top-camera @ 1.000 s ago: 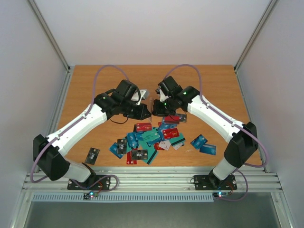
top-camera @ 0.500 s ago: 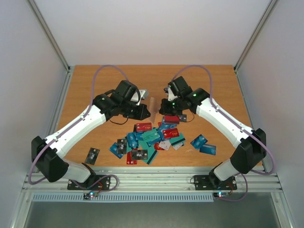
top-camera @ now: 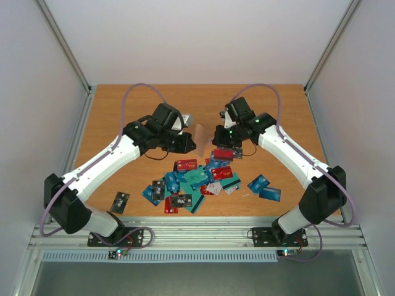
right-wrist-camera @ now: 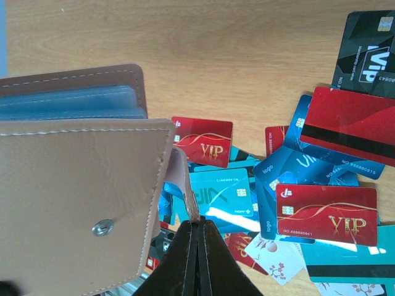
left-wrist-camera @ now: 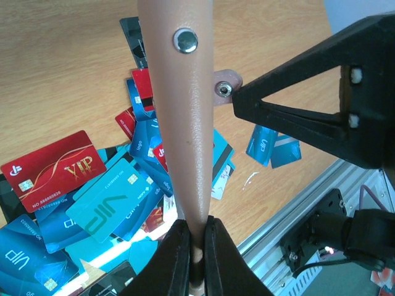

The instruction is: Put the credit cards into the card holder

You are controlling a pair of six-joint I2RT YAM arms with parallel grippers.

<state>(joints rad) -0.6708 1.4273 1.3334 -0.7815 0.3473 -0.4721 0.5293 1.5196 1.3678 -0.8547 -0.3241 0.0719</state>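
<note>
- While the left tool (left-wrist-camera: 196, 233) pinches an edge of the card holder (left-wrist-camera: 182, 123) and the right tool (right-wrist-camera: 199, 231) clamps its snap strap (right-wrist-camera: 185, 179), it hangs between them above the desk (top-camera: 123, 105).
- Below, on the near side, the credit cards (top-camera: 197, 179) lie scattered.

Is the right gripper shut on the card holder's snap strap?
Yes, the closed right gripper pinches the snap strap of the card holder.

Tan card holder (right-wrist-camera: 74, 203), red-blue-teal credit cards (right-wrist-camera: 327, 213)
</note>
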